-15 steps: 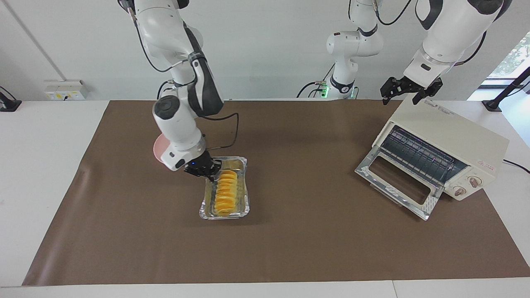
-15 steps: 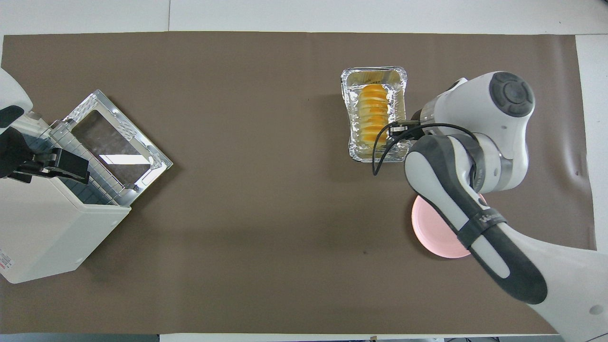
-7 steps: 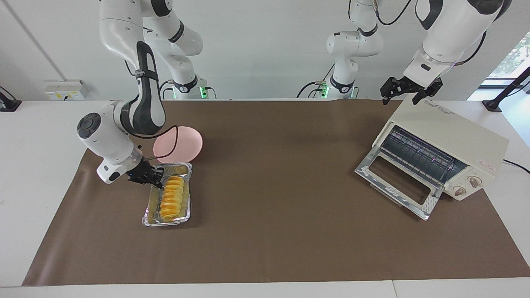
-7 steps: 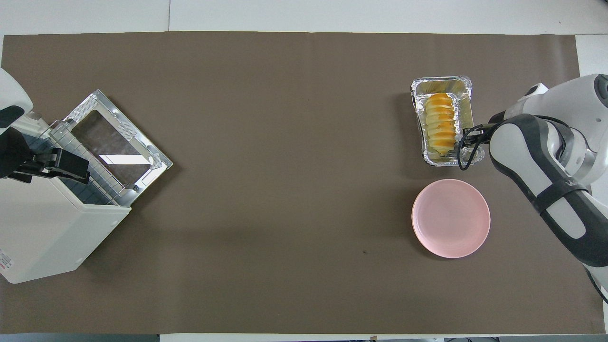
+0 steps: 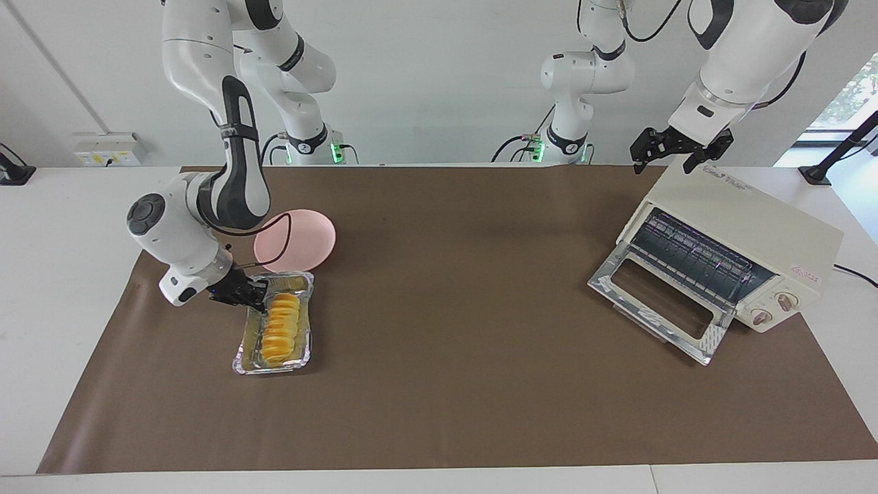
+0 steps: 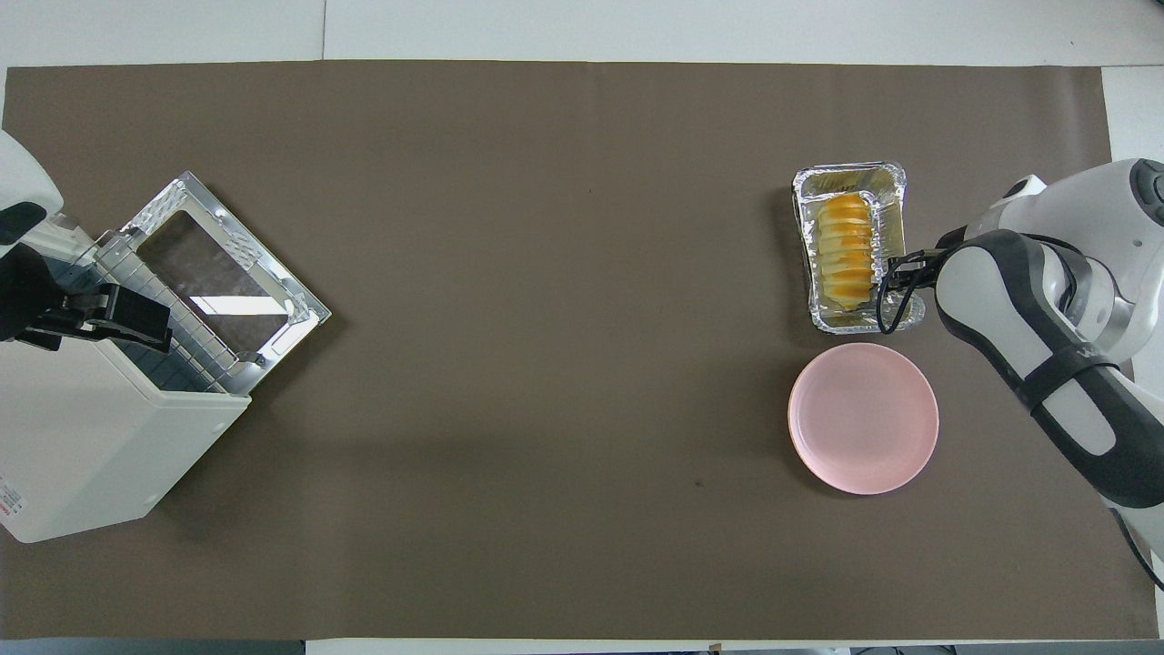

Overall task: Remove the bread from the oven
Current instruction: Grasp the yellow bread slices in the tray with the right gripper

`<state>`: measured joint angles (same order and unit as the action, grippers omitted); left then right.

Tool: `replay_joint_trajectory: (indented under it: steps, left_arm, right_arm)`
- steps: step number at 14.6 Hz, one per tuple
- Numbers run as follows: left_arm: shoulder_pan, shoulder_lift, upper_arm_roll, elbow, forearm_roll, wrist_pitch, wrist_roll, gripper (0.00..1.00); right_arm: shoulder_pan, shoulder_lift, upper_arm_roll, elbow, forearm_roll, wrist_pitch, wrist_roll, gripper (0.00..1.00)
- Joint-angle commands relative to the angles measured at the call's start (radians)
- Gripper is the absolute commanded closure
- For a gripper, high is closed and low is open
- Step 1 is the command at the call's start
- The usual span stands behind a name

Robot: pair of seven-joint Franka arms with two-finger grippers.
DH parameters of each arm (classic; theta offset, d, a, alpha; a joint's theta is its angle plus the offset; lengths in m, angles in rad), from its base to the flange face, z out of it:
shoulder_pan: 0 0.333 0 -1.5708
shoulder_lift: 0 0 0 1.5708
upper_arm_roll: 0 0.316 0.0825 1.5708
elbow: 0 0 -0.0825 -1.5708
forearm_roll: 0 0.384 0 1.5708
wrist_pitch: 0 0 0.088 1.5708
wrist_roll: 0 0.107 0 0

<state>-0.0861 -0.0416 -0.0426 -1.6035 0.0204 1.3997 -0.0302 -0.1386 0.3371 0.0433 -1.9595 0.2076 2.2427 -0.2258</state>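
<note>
The bread [image 5: 280, 328] is a golden ridged loaf lying in a crinkled foil tray [image 5: 270, 369] on the brown mat, toward the right arm's end of the table. It also shows in the overhead view [image 6: 846, 250], in the tray [image 6: 853, 324]. My right gripper [image 5: 255, 296] is shut on the tray's rim at the end nearer the robots, also seen from overhead [image 6: 896, 275]. The cream oven [image 5: 751, 223] stands at the left arm's end, its glass door [image 5: 657, 302] dropped open and its rack bare. My left gripper [image 5: 675, 152] waits, open, over the oven's top.
A pink plate [image 5: 310, 237] lies just nearer the robots than the foil tray, also in the overhead view [image 6: 862, 418]. The oven [image 6: 86, 446] and its open door [image 6: 218, 264] take up the left arm's end. The mat spans the table between them.
My right gripper has carried the foil tray with the bread from mid-table toward the right arm's end, uncovering the pink plate; in the last half second it barely shifted. The left arm has not moved.
</note>
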Motion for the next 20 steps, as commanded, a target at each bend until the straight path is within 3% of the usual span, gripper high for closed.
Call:
replay_joint_trajectory:
  steps: [1, 5, 7, 11, 20]
  left_arm:
    - [0.009, -0.021, -0.006, -0.018, 0.015, -0.002, 0.003, 0.00]
    - [0.009, -0.021, -0.006, -0.018, 0.013, -0.001, 0.004, 0.00]
    - [0.009, -0.021, -0.006, -0.018, 0.013, -0.001, 0.003, 0.00]
    - [0.009, -0.021, -0.006, -0.018, 0.013, -0.001, 0.003, 0.00]
    - [0.009, -0.021, -0.006, -0.018, 0.015, -0.001, 0.004, 0.00]
  right_arm:
    - [-0.013, -0.024, 0.010, -0.022, 0.010, 0.000, -0.032, 0.00]
    - [0.048, -0.032, 0.009, 0.129, -0.052, -0.150, 0.024, 0.00]
    - [0.060, -0.026, 0.012, 0.174, -0.134, -0.150, 0.085, 0.00]
    - [0.094, -0.006, 0.012, 0.136, -0.137, -0.071, 0.095, 0.00]
    - [0.108, 0.023, 0.013, 0.114, -0.125, -0.017, 0.164, 0.00]
